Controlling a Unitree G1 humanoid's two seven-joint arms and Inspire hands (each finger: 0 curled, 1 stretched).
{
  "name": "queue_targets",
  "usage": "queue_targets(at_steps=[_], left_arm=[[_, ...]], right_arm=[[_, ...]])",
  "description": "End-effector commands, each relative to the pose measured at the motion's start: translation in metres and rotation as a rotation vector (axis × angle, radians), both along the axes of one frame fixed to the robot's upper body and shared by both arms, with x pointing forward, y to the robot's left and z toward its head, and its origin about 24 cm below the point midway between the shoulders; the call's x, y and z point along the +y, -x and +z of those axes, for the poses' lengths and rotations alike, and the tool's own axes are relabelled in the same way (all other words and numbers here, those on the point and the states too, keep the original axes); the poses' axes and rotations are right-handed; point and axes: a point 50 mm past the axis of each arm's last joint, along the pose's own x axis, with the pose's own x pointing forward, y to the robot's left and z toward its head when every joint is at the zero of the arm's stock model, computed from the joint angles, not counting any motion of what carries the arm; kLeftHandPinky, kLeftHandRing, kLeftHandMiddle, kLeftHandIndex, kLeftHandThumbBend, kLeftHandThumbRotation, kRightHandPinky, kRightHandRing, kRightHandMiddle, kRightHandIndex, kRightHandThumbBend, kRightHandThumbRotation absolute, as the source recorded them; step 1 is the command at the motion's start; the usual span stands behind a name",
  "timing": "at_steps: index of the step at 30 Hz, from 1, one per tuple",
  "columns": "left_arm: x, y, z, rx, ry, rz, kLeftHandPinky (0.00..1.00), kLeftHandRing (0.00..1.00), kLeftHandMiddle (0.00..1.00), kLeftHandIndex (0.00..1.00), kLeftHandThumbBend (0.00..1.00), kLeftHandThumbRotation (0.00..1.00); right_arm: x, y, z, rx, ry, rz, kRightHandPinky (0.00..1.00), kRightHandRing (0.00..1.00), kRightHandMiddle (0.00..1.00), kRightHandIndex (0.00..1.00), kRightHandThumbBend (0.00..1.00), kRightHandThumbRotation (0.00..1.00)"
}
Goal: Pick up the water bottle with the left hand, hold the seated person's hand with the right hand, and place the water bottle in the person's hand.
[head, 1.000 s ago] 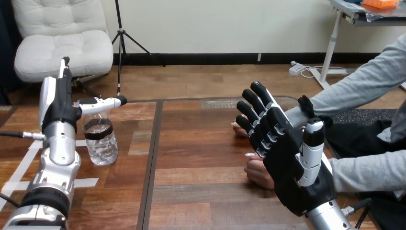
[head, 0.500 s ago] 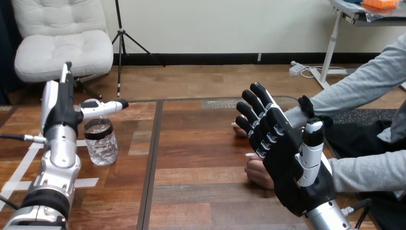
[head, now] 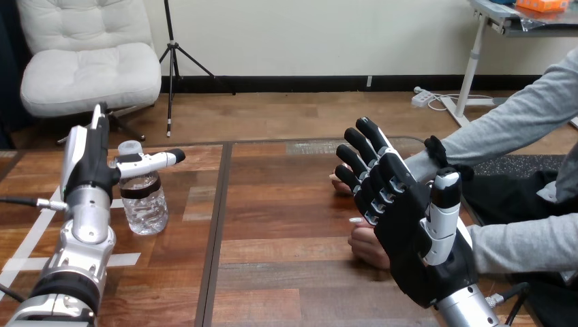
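1. Clear plastic water bottle [head: 144, 204] stands upright on the brown wooden plank table [head: 286, 204], at its left part, just right of the left hand [head: 87, 170].
2. Left hand is seen edge-on, its fingers [head: 99, 121] straight and pointing away. The thumb [head: 158, 159] reaches out straight to the right, crossing in front of the bottle's neck just below the cap. Nothing is curled round the bottle. Can't tell whether thumb and bottle touch.
3. Right hand [head: 409, 238] is raised at the right, fingers [head: 371, 133] spread and straight, gripping nothing.
4. Dark label band [head: 140, 185] rings the bottle's shoulder; any print on it is too small to read.
5. The right hand hides most of the person's two hands on the table. A bit of the farther hand [head: 339, 182] shows left of the fingers, and part of the nearer hand [head: 368, 246] left of the palm. Contact cannot be judged.
6. Strips of white tape [head: 119, 259] lie on the table near the bottle, partly behind the left arm.
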Motion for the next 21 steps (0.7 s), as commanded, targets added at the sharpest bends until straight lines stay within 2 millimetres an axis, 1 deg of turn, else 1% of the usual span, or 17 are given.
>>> queue_targets(at_steps=[1,10,16,21], left_arm=[[-0.004,-0.012,0.019,-0.051,-0.003,-0.013,0.97,1.00,1.00,1.00,1.00,0.24],[-0.006,-0.011,0.013,-0.020,0.008,0.001,0.97,1.00,1.00,1.00,1.00,0.26],[-0.007,-0.010,0.009,-0.002,0.015,0.006,0.97,1.00,1.00,1.00,1.00,0.25],[-0.008,-0.009,0.007,0.005,0.014,0.009,0.96,1.00,1.00,1.00,1.00,0.22]], right_arm=[[0.003,-0.007,0.016,-0.075,-0.014,0.010,1.00,1.00,1.00,1.00,1.00,1.00],[0.003,-0.007,0.016,-0.076,-0.010,0.008,1.00,1.00,1.00,1.00,1.00,1.00],[0.003,-0.007,0.016,-0.073,-0.009,0.007,1.00,1.00,1.00,1.00,1.00,1.00],[0.003,-0.007,0.016,-0.073,-0.010,0.009,1.00,1.00,1.00,1.00,1.00,1.00]])
